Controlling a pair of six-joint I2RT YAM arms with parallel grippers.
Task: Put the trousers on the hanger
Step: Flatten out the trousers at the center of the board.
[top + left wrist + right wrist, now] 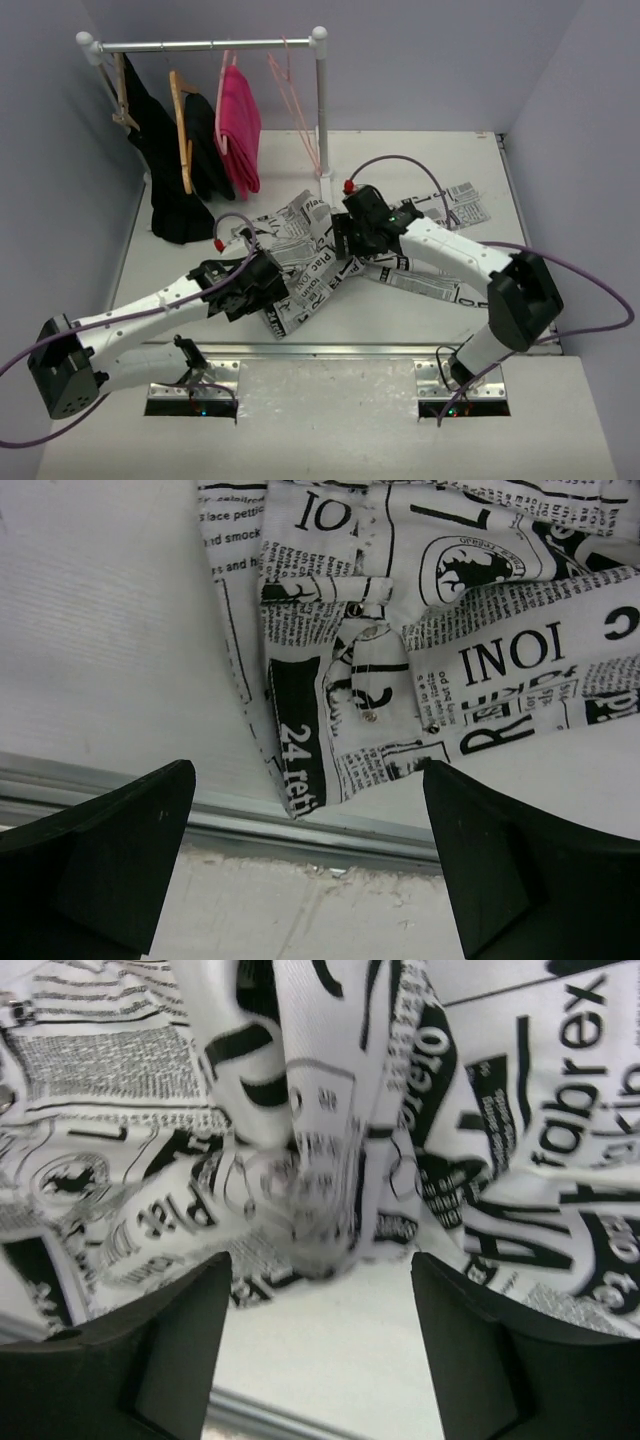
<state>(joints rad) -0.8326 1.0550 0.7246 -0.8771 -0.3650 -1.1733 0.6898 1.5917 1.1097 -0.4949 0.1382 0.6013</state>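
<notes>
The trousers (312,275), white with black newspaper print, lie crumpled on the table between the two arms, one leg stretching right toward the far corner. My left gripper (275,288) is open and empty at their near left edge; in the left wrist view (310,865) the waistband with its button (372,632) lies just beyond the fingers. My right gripper (345,245) is open and empty over the middle of the trousers; in its wrist view (315,1345) a blurred fold (320,1190) lies ahead of the jaws. The thin pink hanger (296,108) hangs bare on the rail at the right.
A clothes rack with a metal rail (210,45) and a white post (322,110) stands at the back. Wooden hangers carry black garments (170,170), and a pink garment (240,125) hangs beside them. A metal strip (350,350) runs along the table's near edge.
</notes>
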